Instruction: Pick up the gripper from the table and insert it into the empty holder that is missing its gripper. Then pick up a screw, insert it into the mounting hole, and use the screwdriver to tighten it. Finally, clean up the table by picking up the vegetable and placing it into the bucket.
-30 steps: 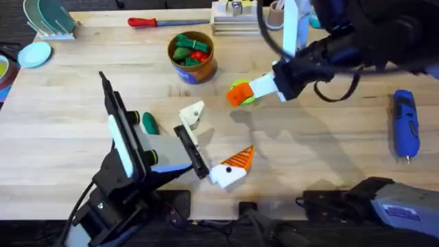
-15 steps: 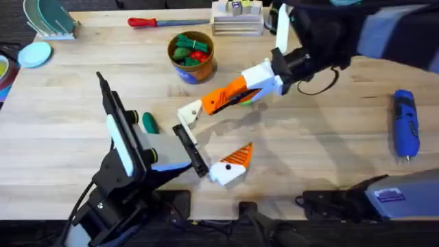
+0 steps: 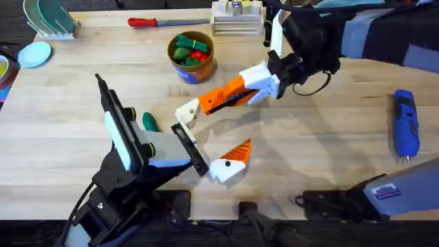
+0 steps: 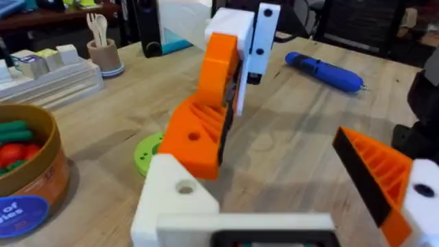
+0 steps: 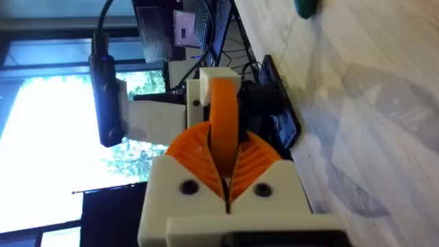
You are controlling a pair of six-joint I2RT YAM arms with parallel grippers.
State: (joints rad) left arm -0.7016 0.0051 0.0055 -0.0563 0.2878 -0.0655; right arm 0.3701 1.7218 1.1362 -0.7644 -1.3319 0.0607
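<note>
Your right gripper [image 3: 230, 96], frame centre, clamps the gripper [image 3: 221, 98]: light, rigid plastic; hold its flat sides firmly.

You see the table [image 3: 322, 137] as light wood with visible plank grain and a soft sheen. Over it, the gripper [image 4: 206, 123] looks like matt orange plastic, with fine layer lines and ribs. The holder [image 4: 175, 199] is matt white plastic. Near the table's right edge, the screwdriver [image 3: 405, 123] has a smooth, slightly glossy blue plastic body and a thin metal bit.
</note>
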